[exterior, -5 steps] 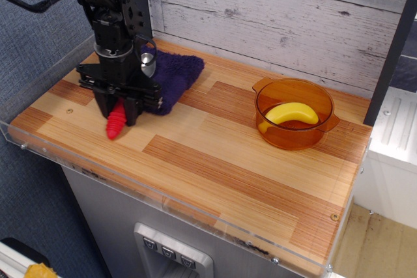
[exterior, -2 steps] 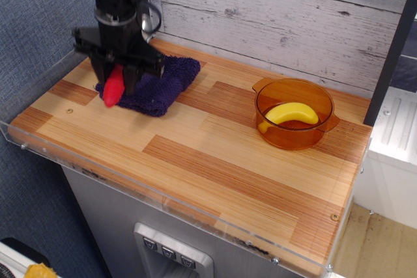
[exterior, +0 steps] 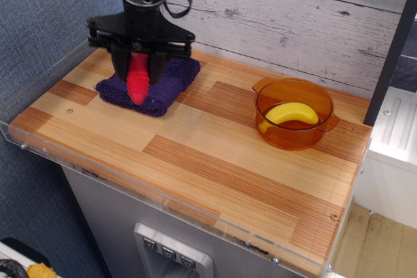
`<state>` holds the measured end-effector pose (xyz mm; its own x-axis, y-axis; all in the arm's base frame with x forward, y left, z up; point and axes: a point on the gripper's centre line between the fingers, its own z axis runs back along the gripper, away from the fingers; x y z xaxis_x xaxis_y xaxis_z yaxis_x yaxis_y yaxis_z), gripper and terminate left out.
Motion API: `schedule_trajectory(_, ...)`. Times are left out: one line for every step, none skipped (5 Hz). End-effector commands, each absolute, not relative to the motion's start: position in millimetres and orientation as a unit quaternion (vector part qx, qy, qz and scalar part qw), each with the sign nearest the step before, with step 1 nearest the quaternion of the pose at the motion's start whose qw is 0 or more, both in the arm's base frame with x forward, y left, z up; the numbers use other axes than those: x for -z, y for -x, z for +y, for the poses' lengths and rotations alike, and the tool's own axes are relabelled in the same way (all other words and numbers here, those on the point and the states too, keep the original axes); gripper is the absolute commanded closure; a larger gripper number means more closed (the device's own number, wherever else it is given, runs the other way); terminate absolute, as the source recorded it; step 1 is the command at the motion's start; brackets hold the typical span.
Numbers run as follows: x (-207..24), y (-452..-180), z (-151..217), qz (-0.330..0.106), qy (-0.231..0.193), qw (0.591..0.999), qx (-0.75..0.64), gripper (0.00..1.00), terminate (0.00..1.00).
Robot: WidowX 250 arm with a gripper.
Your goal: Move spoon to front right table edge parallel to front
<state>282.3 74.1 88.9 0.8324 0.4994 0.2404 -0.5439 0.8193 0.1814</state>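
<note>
My gripper (exterior: 138, 63) is shut on the spoon (exterior: 138, 81) and holds it in the air above the purple cloth (exterior: 159, 86) at the back left of the table (exterior: 215, 154). Only the ribbed red handle shows, hanging down below the fingers. The silver bowl is hidden behind the black gripper body. The front right part of the wooden top lies far from the gripper.
An orange transparent pot (exterior: 294, 112) with a yellow banana (exterior: 290, 114) in it stands at the back right. A clear acrylic rim (exterior: 163, 201) runs along the table's front edge. A whitewashed plank wall is behind.
The gripper has risen off the table with the spoon and moved right, from the table's left part to above the purple cloth. The pot and banana have not moved.
</note>
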Motion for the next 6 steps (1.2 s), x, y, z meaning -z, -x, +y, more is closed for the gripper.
schedule_trajectory(-96, -267, 16, -0.073, -0.088, 0.865, -0.489, 1.0, 0.0)
schedule_trajectory(-84, -264, -17, -0.041, -0.038, 0.815, -0.576, 1.0, 0.0)
schedule_trajectory(-74, -263, -42, -0.016, -0.021, 0.756, -0.654, 1.0, 0.0)
schedule_trajectory(-57, -266, -71, 0.013, -0.012, 0.711, -0.703, 1.0, 0.0)
schedule_trajectory(-33, -268, -93, 0.046, -0.006, 0.702, -0.71, 1.0, 0.0)
schedule_trajectory(-18, -269, -109, 0.051, -0.008, 0.721, -0.691, 1.0, 0.0)
